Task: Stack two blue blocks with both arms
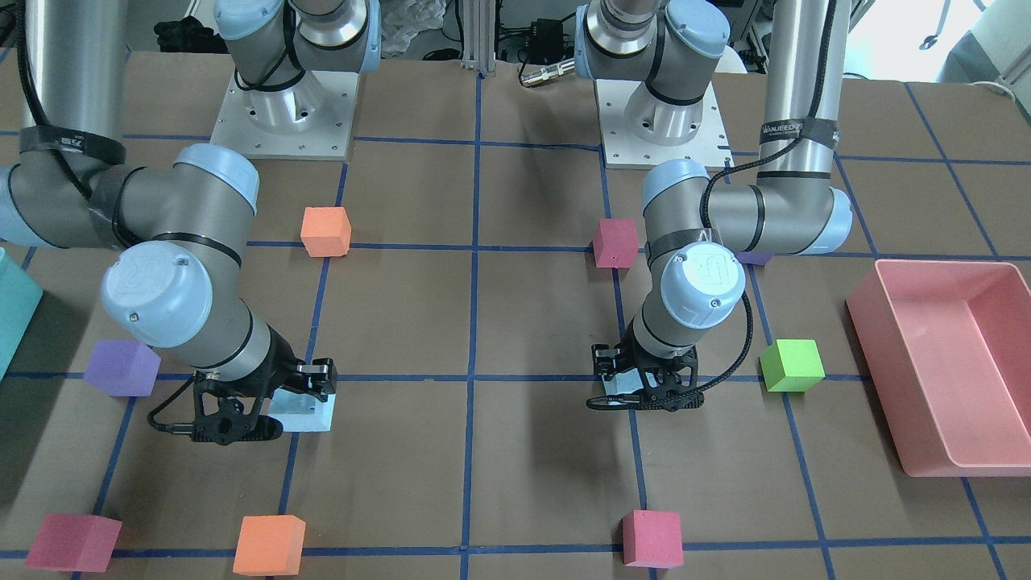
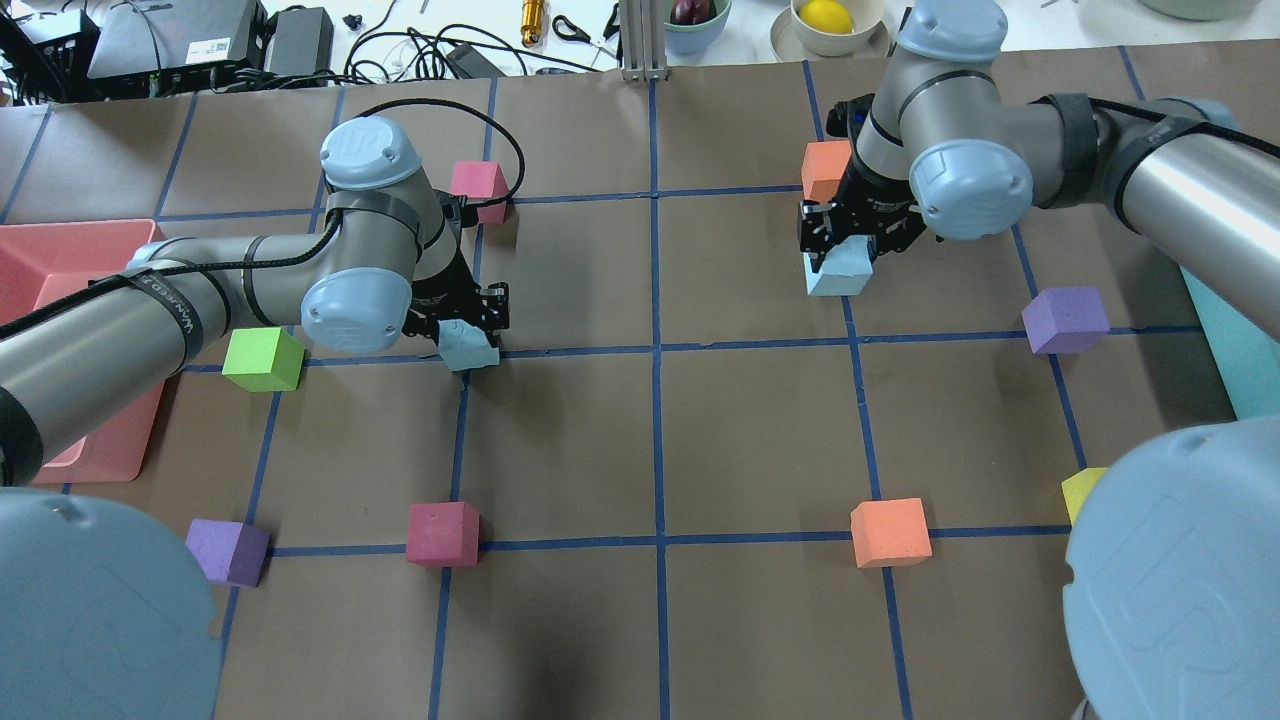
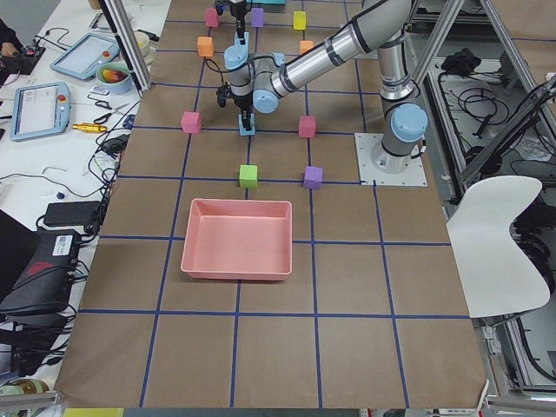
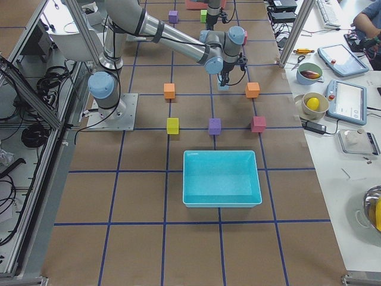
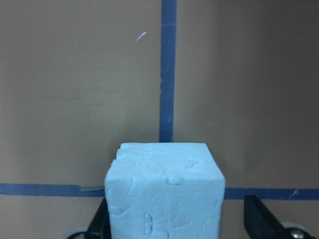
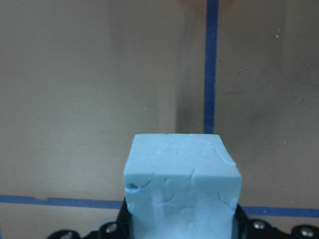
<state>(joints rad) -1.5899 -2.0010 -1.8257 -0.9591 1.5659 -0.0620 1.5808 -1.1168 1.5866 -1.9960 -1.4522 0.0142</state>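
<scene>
Of two pale blue blocks, one is on the brown table and one is held above it. One blue block (image 2: 468, 348) lies at a tape crossing between the fingers of my left gripper (image 2: 472, 322). In the left wrist view this block (image 5: 164, 194) touches the left finger, while the right finger (image 5: 261, 221) stands apart from it, so the gripper is open. The other blue block (image 2: 838, 270) sits in my right gripper (image 2: 848, 238). In the right wrist view the black fingers press both sides of that block (image 6: 182, 184), above the table. In the front view the right gripper (image 1: 262, 411) covers part of its block (image 1: 310, 412).
Orange (image 2: 825, 168), pink (image 2: 478, 190), green (image 2: 263, 358), purple (image 2: 1066, 320), pink (image 2: 442, 533), orange (image 2: 889, 532) and purple (image 2: 228, 551) cubes lie on the grid. A pink bin (image 2: 40, 262) is at the left, a teal bin (image 2: 1225, 330) at the right.
</scene>
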